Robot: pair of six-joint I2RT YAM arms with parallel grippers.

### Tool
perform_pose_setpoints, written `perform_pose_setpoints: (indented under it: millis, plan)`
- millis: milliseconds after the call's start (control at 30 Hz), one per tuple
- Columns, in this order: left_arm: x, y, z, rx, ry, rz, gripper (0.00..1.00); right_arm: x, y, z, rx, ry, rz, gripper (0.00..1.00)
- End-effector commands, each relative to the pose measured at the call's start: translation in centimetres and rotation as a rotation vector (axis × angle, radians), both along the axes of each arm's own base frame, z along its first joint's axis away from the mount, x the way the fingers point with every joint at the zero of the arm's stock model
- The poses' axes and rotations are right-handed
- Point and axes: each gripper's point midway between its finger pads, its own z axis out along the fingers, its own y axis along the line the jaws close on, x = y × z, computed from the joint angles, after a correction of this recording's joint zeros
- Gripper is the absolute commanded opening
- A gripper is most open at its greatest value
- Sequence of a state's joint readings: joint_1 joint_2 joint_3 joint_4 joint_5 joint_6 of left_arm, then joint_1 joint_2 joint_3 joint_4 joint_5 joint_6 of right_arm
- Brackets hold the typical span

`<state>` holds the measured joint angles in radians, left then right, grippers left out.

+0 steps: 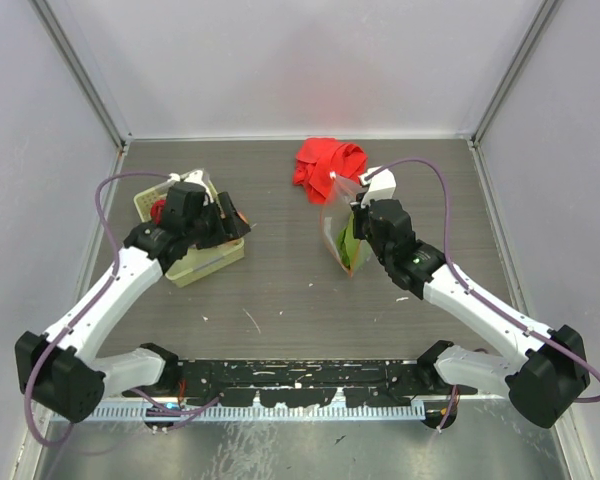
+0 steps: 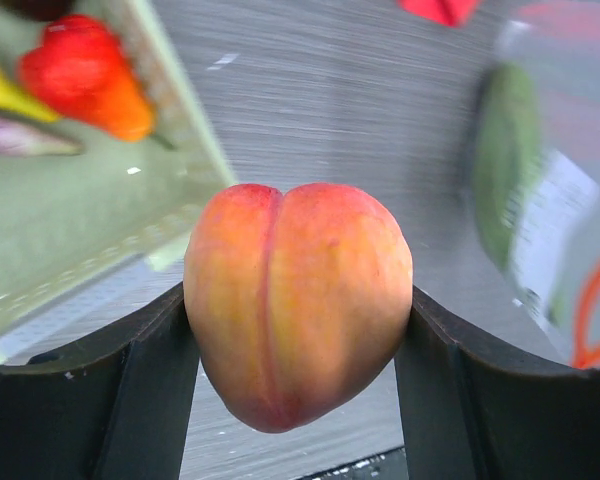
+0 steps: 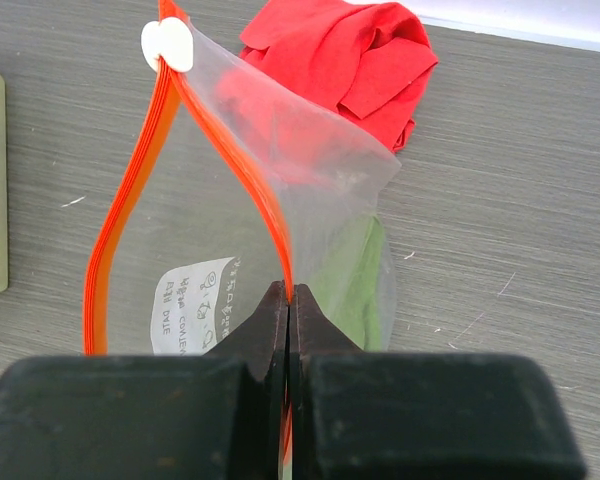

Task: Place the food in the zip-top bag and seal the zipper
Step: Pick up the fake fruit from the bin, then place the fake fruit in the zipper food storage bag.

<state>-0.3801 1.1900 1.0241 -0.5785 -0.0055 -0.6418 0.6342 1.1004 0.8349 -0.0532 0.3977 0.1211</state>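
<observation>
**Peach in the left fingers, bag mouth pinched open by the right**

The left fingers stand fairly wide apart and clamp a toy peach between them, one finger pressed on each side of the fruit. The peach is orange-yellow with a red blush and a crease down its front. It hangs over bare bench, just beside the corner of the pale green basket. In the basket lie a red-and-orange piece and a yellow piece, with a pale purplish one beside them that is too blurred to name.

The right fingers are pressed fully together, gripping one side of the zip-top bag's mouth partway along. The bag stands upright on the bench right of centre, well apart from the basket. Its mouth gapes in a narrow leaf shape, the two red-orange strips parted and meeting again at the far end, where a white slider sits. A green piece lies inside the bag, low down, and a white printed label shows on the plastic.

A crumpled red cloth lies on the bench just behind the bag.
</observation>
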Motion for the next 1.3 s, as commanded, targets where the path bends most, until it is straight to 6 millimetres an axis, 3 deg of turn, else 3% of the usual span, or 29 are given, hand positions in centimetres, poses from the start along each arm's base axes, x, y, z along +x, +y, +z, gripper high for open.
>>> perform_pose_setpoints:
  millis: [0, 233, 567, 833, 1267]
  plan:
    - [-0.6, -5.0, 5.9, -0.132, -0.193, -0.139, 0.48, 0.5, 0.8, 3.0, 0.065, -0.068, 0.002, 0.00]
    - [-2.3, -11.6, 10.5, -0.223, -0.335, -0.325, 0.47, 0.3, 1.1, 3.2, 0.074, -0.071, 0.014, 0.00]
    - [-2.3, -18.8, 13.5, -0.268, -0.580, -0.470, 0.47, -0.1, 1.7, 3.2, 0.086, -0.071, 0.041, 0.00]
    - [-1.6, -22.7, 12.0, -0.214, -0.695, -0.627, 0.47, -0.3, 1.7, 3.5, 0.099, -0.077, 0.048, 0.01]
    - [-0.3, -24.5, 8.0, -0.055, -0.694, -0.697, 0.50, -0.3, 2.1, 3.5, 0.106, -0.076, 0.064, 0.00]
